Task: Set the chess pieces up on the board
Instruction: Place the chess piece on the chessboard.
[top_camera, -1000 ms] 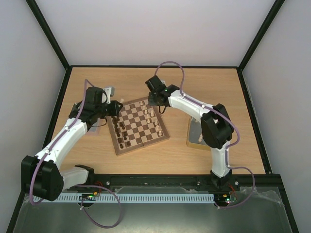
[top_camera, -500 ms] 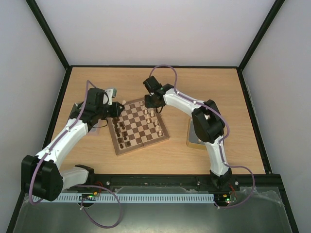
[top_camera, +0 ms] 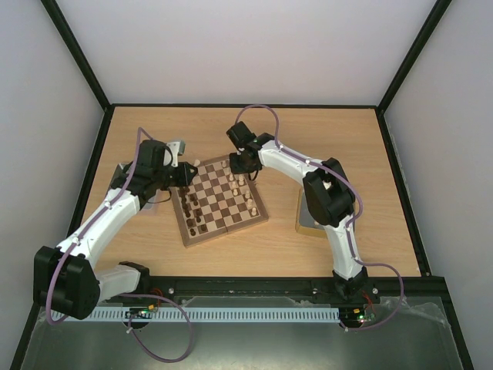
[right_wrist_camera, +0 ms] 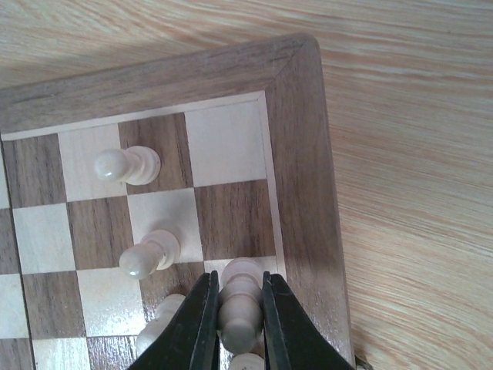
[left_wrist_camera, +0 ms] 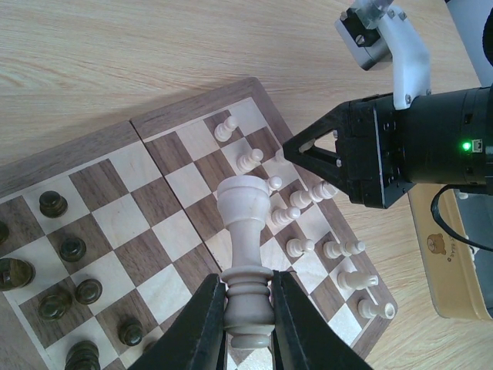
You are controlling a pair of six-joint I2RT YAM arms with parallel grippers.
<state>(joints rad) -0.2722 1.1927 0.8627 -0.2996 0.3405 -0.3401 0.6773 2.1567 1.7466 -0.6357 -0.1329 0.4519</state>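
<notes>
The board lies in the middle of the table, with dark chess pieces on its left side and cream ones on its right. My left gripper hovers over the board's left part, shut on the base of a tall cream piece, which the fingers hold above the squares. My right gripper is at the board's far right corner, shut on a cream piece over an edge square beside the border. Whether that piece rests on the square, I cannot tell. Two cream pawns stand nearby.
A rectangular tin lies right of the board, partly under the right arm; the left wrist view shows its cream side. Light grey walls with black posts close in the table on three sides. The two grippers are close together over the board's far edge.
My right gripper moved slightly left at the board's far right corner with its cream piece, then held nearly still. My left gripper has barely moved.
</notes>
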